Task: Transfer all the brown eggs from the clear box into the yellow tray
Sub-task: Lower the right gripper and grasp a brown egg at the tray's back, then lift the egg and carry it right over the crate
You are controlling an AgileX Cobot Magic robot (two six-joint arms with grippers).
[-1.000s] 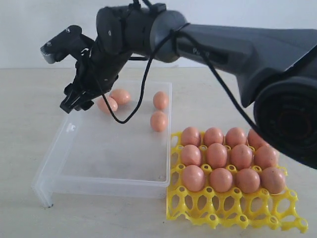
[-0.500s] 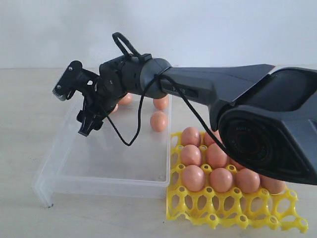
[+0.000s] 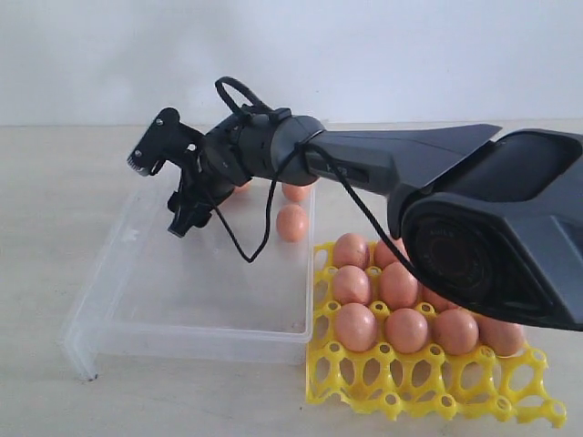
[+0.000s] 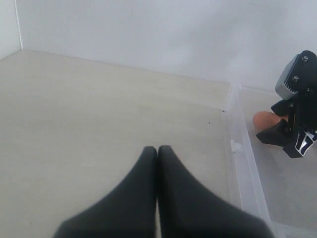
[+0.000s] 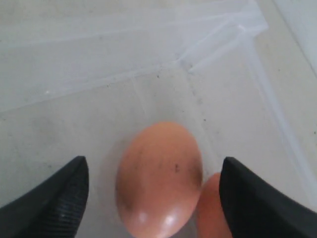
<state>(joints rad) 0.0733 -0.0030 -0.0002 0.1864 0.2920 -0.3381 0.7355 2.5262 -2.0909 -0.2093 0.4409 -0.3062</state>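
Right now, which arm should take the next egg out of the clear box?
Right. The right gripper is open inside the clear box, with a brown egg framed between its fingers but not yet gripped. The left gripper is shut, over bare table outside the box.

the scene is lit evenly by soft, diffuse light from above, and only faint shadows are cast beneath the clear box (image 3: 182, 344) and the yellow tray (image 3: 428, 391). small glossy highlights are seen on the brown eggs (image 3: 407, 330). the exterior view is rendered slightly soft; the left gripper (image 4: 157, 148) is blurred at close range.
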